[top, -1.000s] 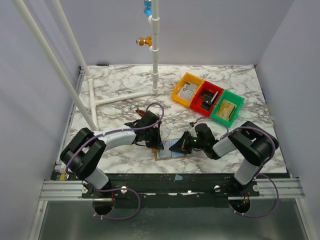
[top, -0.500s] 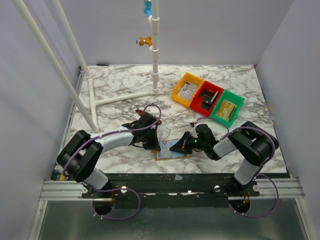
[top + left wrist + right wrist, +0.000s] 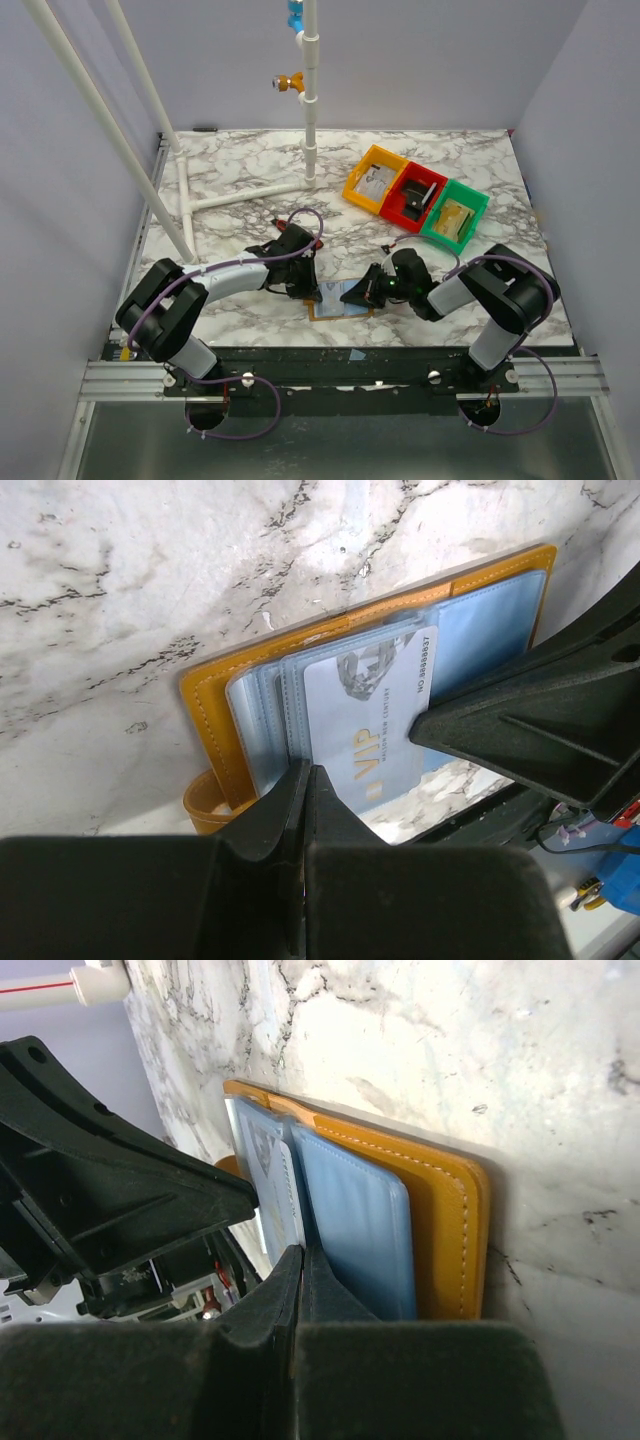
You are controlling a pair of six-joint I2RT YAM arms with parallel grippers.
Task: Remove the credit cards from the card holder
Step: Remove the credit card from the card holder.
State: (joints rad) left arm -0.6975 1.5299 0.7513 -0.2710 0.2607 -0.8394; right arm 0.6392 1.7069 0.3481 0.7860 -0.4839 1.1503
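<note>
Left gripper, right gripper shut, tips on wallet at table near edge. Card thin, slick: slide by exposed edge.

Easy to make out the card holder from above: only partly covered by the left hand at 9 o'clock and the right hand at 3 o'clock. In the left wrist view, lower end of the top credit card lost behind the closed fingers at 6 o'clock, its 3 o'clock corner under the other hand. Unclear how many cards lie beneath, or whether either fingertip pair pinches anything. Contents of the bins too small to tell.
</note>
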